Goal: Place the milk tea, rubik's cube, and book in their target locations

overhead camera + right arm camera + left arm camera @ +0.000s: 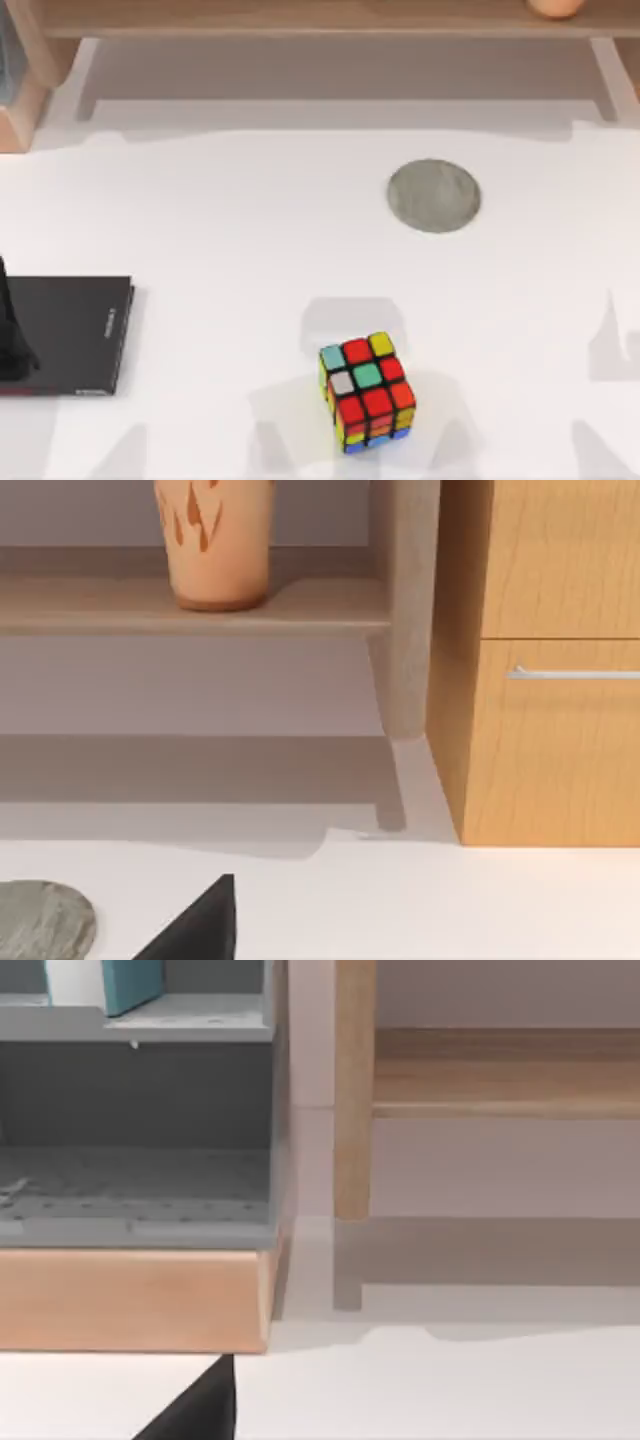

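While you look down from the top view, the rubik's cube [366, 391] sits nearest you, low and just right of centre in the frame, alone on the white counter [230, 200]. At the left edge, level with it, a thin black book [72, 334] lies flat, and a dark part of the left arm [12, 335] overlaps its left end; you cannot tell how the jaws on either arm stand. Farther up and right of centre a round grey coaster [434, 196] rests on the counter, well apart from the cube. Beyond that, a wooden shelf [300, 18] runs along the top of the frame. The milk tea [215, 542] stands upright on this shelf, seen in the right wrist view beside a wooden drawer cabinet [545, 660]; in the top view its round top [555, 6] peeks in at the upper right. Another book [125, 982], teal with white pages, stands on the upper tier of a grey rack [140, 1120] in the left wrist view.
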